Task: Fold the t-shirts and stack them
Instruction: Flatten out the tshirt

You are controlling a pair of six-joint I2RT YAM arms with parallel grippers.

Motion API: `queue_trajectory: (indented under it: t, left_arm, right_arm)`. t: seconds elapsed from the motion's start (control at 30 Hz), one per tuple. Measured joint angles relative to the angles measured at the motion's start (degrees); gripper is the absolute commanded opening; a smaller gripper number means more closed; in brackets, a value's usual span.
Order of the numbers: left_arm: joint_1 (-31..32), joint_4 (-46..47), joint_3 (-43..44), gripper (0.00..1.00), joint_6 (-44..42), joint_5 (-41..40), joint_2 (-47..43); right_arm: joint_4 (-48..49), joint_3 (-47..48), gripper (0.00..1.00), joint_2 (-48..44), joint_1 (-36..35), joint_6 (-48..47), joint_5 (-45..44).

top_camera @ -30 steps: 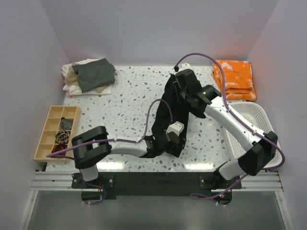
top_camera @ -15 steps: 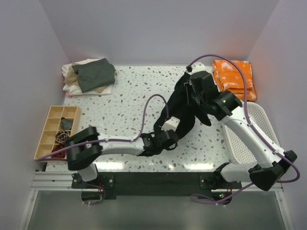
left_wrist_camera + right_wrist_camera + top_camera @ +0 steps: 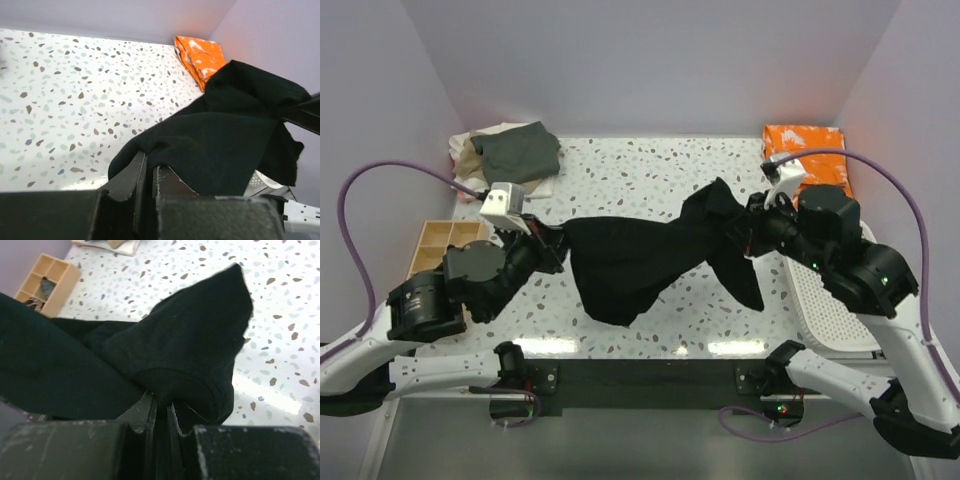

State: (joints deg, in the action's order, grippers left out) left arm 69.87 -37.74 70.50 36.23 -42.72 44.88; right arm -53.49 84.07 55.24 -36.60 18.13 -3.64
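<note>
A black t-shirt (image 3: pixel 640 262) hangs stretched across the middle of the table between my two grippers. My left gripper (image 3: pixel 560 250) is shut on its left end; the left wrist view shows the jaws (image 3: pixel 149 167) pinched on a fold of the black cloth (image 3: pixel 225 135). My right gripper (image 3: pixel 747 235) is shut on the right end, and the right wrist view shows ribbed black cloth (image 3: pixel 175 340) caught between the jaws (image 3: pixel 162 405). Part of the shirt sags below each grip. Folded t-shirts (image 3: pixel 507 160), grey-green on tan and cream, are stacked at the back left.
A folded orange cloth (image 3: pixel 807 160) lies at the back right corner, also in the left wrist view (image 3: pixel 200 55). A white mesh basket (image 3: pixel 820 295) sits by the right edge. A wooden compartment tray (image 3: pixel 438 240) stands at the left edge. Walls enclose three sides.
The left gripper shut on the shirt's near end and swung up and left. The right arm drew back to the right. The shirt went from a bunched strip to spread between them.
</note>
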Motion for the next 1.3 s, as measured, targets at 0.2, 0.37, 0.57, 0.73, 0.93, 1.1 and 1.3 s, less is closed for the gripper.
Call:
queue_trajectory:
  t: [0.2,0.37,0.57,0.73,0.93,1.1,1.3]
  left_arm:
    - [0.02,-14.32,7.50,0.10,5.95,-4.24,3.69]
    - [-0.55,-15.13,0.90,0.00,8.17,-6.95,7.37]
    - [-8.20,-11.47,-8.31,0.00,5.88,-5.62,13.09]
    - [-17.22,-4.74,-9.16,0.00,-0.72,-3.26,11.82]
    - [-21.31,0.48,-8.81,0.00,-5.44,-1.05,15.17]
    - [-24.70,5.20,-11.32,0.00,-6.93,2.47,18.45]
    - [-27.56,8.09,-14.25,0.00,-7.61,5.51,20.50]
  right_arm:
    - [-1.81,-1.49,0.17,-2.14,-0.09,1.88,2.67]
    - [-1.79,-8.26,0.53,8.48,-0.09,2.69,-0.13]
    - [-1.88,-11.61,0.75,24.15,-0.11,4.42,-11.63]
    - [-0.98,-10.78,0.88,20.59,-0.07,4.37,-18.47]
    - [4.20,-12.28,0.92,16.68,-0.07,3.32,-19.76]
    - [7.06,-17.99,0.92,22.03,0.46,3.65,-20.22]
    - [11.78,-25.16,0.88,26.80,6.25,6.38,-15.82]
